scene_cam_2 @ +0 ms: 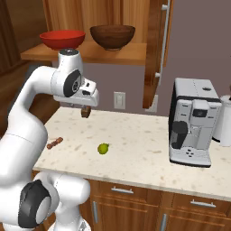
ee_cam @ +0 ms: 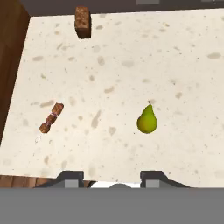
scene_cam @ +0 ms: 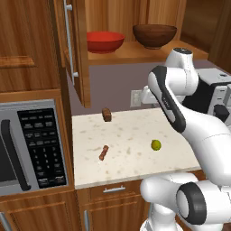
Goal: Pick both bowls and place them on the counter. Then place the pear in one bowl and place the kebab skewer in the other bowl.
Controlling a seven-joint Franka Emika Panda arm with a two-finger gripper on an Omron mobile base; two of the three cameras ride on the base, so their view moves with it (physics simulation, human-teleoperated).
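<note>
Bowls: red bowl (scene_cam: 105, 41) and brown bowl (scene_cam: 154, 35) sit on the shelf (scene_cam_2: 115, 55). Gripper (ee_cam: 112, 176) above the counter (scene_cam: 131, 135), jaws partly open, empty. Risk: clipping the cabinet door (scene_cam: 74, 49) reaching up.

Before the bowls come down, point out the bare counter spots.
Free: counter right of the pear, and the middle patch between pear, kebab skewer and brown block. Crowded: right end, by the coffee machine.
</note>
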